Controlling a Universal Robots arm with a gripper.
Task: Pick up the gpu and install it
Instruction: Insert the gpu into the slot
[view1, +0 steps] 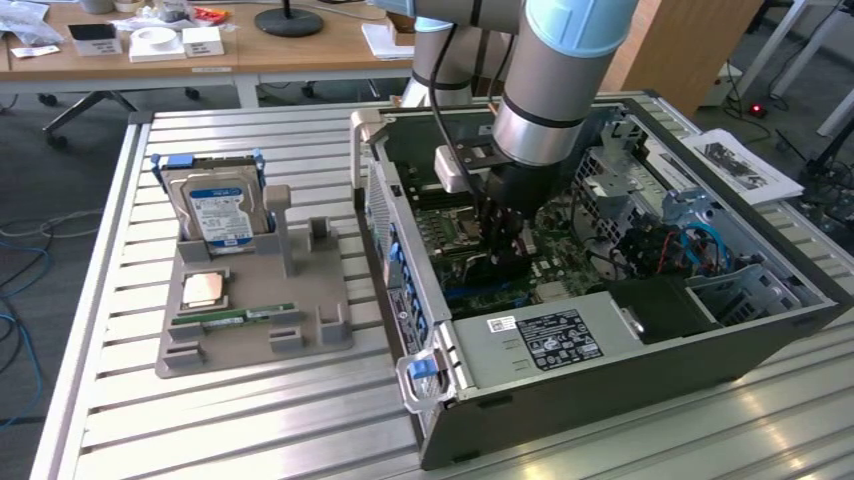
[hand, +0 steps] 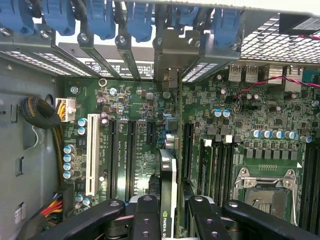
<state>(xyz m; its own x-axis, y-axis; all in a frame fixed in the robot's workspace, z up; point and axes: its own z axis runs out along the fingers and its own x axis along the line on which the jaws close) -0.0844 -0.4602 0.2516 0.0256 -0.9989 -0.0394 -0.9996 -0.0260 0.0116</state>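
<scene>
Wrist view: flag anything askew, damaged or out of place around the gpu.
Nothing stands out. The gpu is held on edge in the tool, parallel to the motherboard slots, its bracket end at the rear openings. No visible bend, loose part or stray cable across it.

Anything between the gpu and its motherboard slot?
Nothing visible does. The gripper holds the gpu edge-on over the motherboard, no cable across its slots; the card hides the slot right beneath it.
</scene>
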